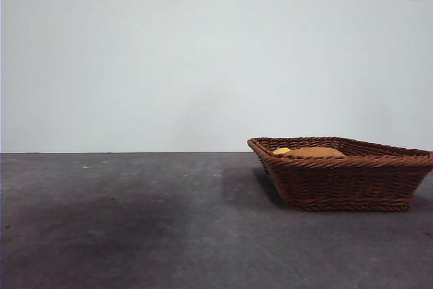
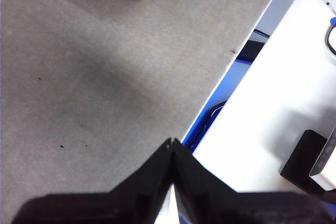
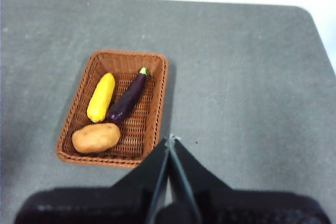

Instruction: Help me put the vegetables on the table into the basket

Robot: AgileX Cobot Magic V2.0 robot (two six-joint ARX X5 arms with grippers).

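Now all three vegetables lie inside the wicker basket (image 3: 113, 108), a brown woven tray with flared sides and a braided rim, resting on the dark grey table (image 3: 241, 77). The bumpy yellow corn cob (image 3: 101, 97) and the glossy purple eggplant (image 3: 127, 97) lie side by side, the round brown potato (image 3: 96, 137) at one end beside them. The right gripper (image 3: 170, 140) hangs high above the table, well clear of the basket, jaws pressed together. The left gripper (image 2: 172, 142), jaws likewise closed on nothing, sits over the table's edge, well apart from the basket.

Even, bright light; soft shadow left of the basket (image 1: 342, 181); wrist views slightly blurred.
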